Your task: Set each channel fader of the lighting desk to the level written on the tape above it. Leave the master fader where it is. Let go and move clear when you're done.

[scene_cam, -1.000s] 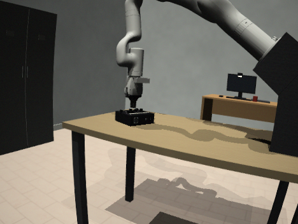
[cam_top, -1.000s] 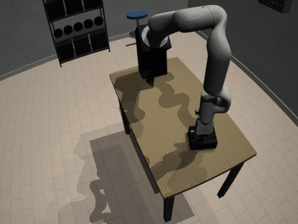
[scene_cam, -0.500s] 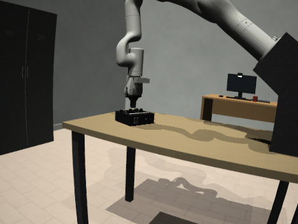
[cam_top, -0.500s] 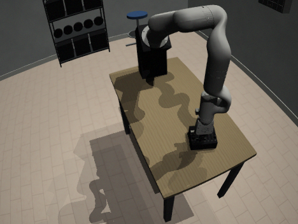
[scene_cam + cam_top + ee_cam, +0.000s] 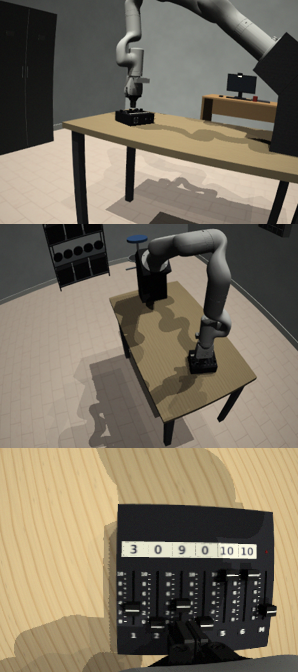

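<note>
The black lighting desk (image 5: 193, 580) lies on the wooden table; it also shows in the top view (image 5: 202, 363) and the exterior view (image 5: 134, 116). A white tape strip (image 5: 189, 550) reads 3, 0, 9, 0, 10, 10. The first fader cap (image 5: 132, 609) sits low. The second cap (image 5: 157, 624) is near the bottom. The third cap (image 5: 182, 604) sits low-mid. The fourth cap (image 5: 206, 624) is near the bottom. The fifth (image 5: 232, 573) and sixth (image 5: 249, 573) caps are at the top. The rightmost fader (image 5: 268, 608) sits low. My gripper (image 5: 183, 636) is shut and empty, its tips just below the third cap.
The arm's black base block (image 5: 152, 278) stands at the table's far end. A shelf rack (image 5: 76, 252) and blue stool (image 5: 137, 239) stand beyond it. A side desk with a monitor (image 5: 241, 83) stands by the wall. The desk lies near the table's right edge.
</note>
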